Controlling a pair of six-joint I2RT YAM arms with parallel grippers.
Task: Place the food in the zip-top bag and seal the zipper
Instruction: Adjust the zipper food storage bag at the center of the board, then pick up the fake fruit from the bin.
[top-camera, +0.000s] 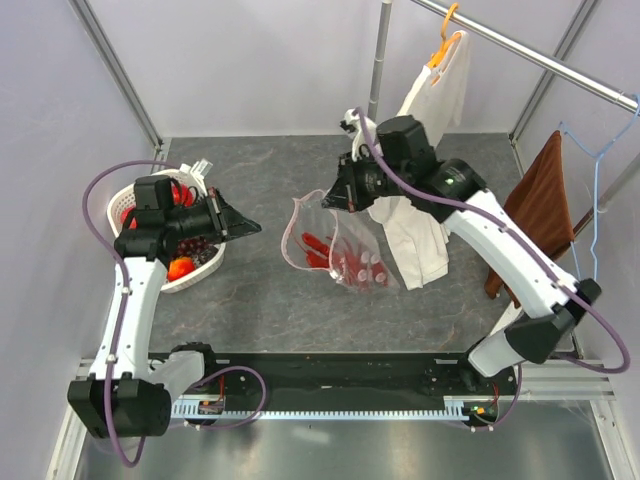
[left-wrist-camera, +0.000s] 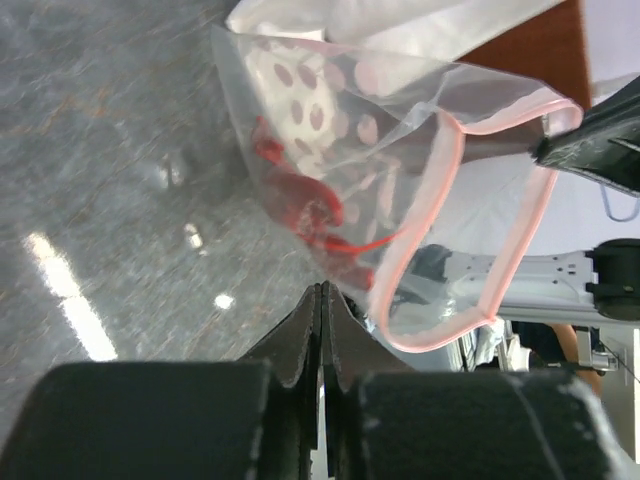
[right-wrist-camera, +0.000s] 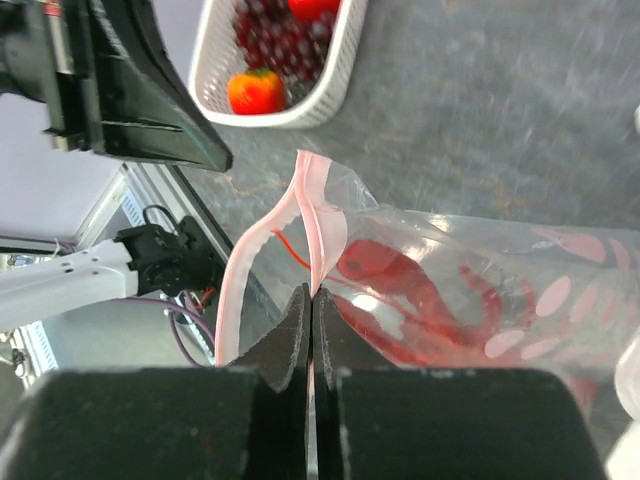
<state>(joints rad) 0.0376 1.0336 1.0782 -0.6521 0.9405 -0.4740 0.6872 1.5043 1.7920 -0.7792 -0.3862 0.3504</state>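
The clear dotted zip-top bag (top-camera: 352, 258) hangs with its mouth open; a red lobster lies inside, also in the left wrist view (left-wrist-camera: 305, 200). My right gripper (top-camera: 323, 200) is shut on the bag's pink zipper strip (right-wrist-camera: 318, 215), holding that edge up (right-wrist-camera: 312, 292). My left gripper (top-camera: 254, 228) is shut and empty, left of the bag, its tip (left-wrist-camera: 322, 290) just short of the open pink rim (left-wrist-camera: 445, 190). A strawberry (right-wrist-camera: 255, 90), dark grapes (right-wrist-camera: 285, 35) and a red apple (right-wrist-camera: 315, 8) lie in the white mesh basket (top-camera: 205, 270).
A cream shirt (top-camera: 418, 240) lies right behind the bag, another hangs from an orange hanger (top-camera: 442, 50). A brown cloth (top-camera: 545, 200) and a blue hanger (top-camera: 598, 170) hang at the right. The basket stands under the left arm.
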